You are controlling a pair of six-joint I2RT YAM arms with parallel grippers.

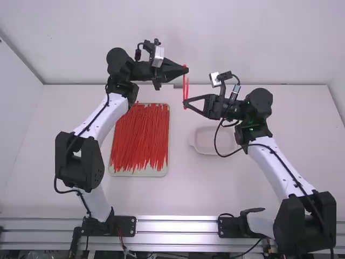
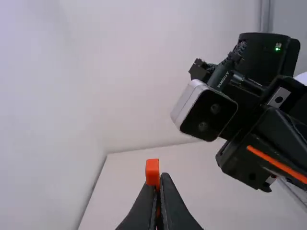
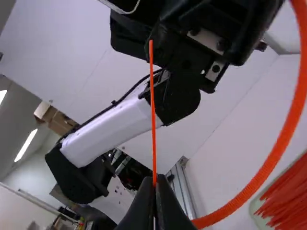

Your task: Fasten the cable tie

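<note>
Nearest, the tray (image 1: 138, 173) of spare red ties has open table (image 1: 215, 183) all round. Beyond it both arms are raised (elbows bent): right gripper (image 1: 187, 101) pinches the cable tie (image 1: 186, 86) tail, left gripper (image 1: 182, 70) clamps its head, mid-air.

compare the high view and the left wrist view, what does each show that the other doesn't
High view, not left wrist: the tray of spare red ties, a shallow clear dish, and the right gripper pinching the lower end of the cable tie. Left wrist, not high: the tie's square head standing just above the closed fingertips, too small to make out from above. Both: the left gripper shut on the tie, the right arm's wrist camera, and the white table.
</note>
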